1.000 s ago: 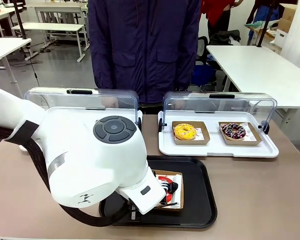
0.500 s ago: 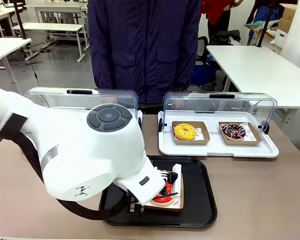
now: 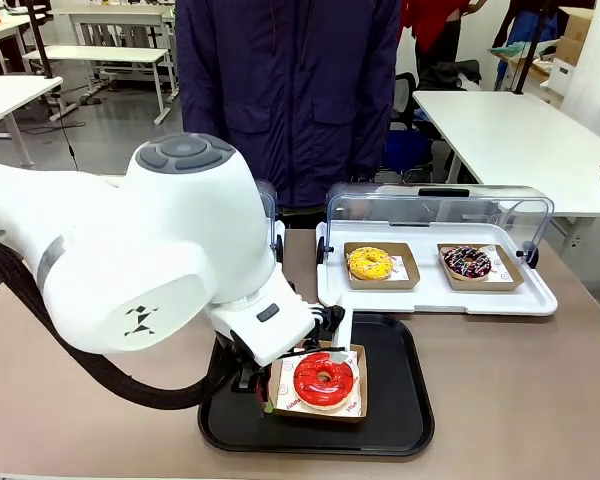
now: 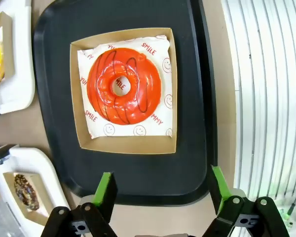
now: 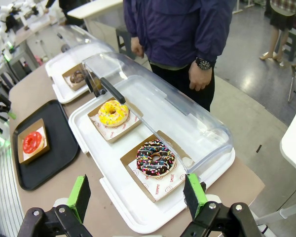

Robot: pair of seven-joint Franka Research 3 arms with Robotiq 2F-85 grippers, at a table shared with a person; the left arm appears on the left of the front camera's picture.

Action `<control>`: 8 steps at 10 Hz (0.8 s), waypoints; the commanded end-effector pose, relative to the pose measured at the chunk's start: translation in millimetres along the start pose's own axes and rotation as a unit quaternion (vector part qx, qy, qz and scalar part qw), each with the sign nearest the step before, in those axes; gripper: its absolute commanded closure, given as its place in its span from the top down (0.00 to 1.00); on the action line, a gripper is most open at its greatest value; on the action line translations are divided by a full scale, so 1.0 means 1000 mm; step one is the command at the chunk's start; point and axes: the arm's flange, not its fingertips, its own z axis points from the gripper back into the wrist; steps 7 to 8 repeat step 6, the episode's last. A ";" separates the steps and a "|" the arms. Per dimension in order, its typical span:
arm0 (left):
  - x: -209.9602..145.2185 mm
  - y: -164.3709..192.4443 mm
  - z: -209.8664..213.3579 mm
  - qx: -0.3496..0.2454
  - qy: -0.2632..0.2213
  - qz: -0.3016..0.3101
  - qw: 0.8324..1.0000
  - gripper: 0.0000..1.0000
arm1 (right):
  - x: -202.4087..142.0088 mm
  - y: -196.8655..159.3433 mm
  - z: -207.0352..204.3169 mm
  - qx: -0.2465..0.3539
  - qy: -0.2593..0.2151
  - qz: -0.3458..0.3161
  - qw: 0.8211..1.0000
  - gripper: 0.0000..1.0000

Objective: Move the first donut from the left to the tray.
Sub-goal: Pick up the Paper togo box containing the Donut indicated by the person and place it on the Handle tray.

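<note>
Left gripper [image 4: 160, 190]: jaws spread wide, holding nothing.
Red donut [image 4: 124, 85]: in its cardboard box [image 4: 124, 143], ahead of the left fingers, clear of them.
Black tray [image 4: 187, 89]: under the box.
Right gripper [image 5: 137, 197]: wide apart, empty, off to the side, with the chocolate donut [image 5: 156, 159] ahead of its fingers.

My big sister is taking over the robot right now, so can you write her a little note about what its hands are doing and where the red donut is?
Left gripper: open, holding nothing, above the near edge of the black tray, clear of the box.
Right gripper: open, holding nothing, raised beside the white tray with the yellow and chocolate donuts.
Red donut: in its brown cardboard box, which sits flat on the black tray.
Done: the donut is on the tray and released.
Left: probably just pulling the left arm back; nothing else seems to need moving.
</note>
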 end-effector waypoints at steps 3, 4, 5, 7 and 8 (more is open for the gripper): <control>0.001 -0.004 -0.009 0.012 0.003 0.009 1.000 0.95 | 0.002 0.002 0.001 0.001 -0.002 0.003 1.000 1.00; 0.001 -0.004 -0.009 0.012 0.003 0.009 1.000 0.95 | 0.002 0.002 0.001 0.001 -0.002 0.003 1.000 1.00; 0.001 -0.004 -0.009 0.012 0.003 0.009 1.000 0.95 | 0.002 0.002 0.001 0.001 -0.002 0.003 1.000 1.00; 0.001 -0.004 -0.009 0.012 0.003 0.009 1.000 0.95 | 0.002 0.002 0.001 0.001 -0.002 0.003 1.000 1.00; 0.001 -0.004 -0.009 0.012 0.003 0.009 1.000 0.95 | 0.002 0.002 0.001 0.001 -0.002 0.003 1.000 1.00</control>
